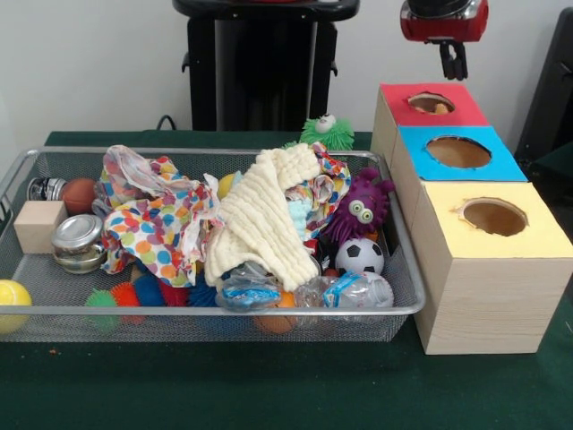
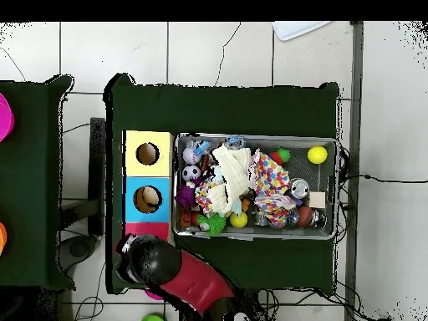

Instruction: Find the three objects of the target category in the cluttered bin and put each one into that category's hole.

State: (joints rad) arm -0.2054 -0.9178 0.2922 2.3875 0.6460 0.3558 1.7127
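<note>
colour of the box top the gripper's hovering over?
Red: the gripper hangs above the red-topped box. Front view shows it best.

The robot's arm (image 2: 188, 280) is glossy red along its link, with a bulky rounded black joint at one end. Its wrist housing (image 1: 444, 20) is red with a black band on top, and below it hangs a small black gripper (image 1: 453, 61) (finger detail unclear). The pedestal (image 1: 262, 63) is black, a ribbed upright column.
</note>
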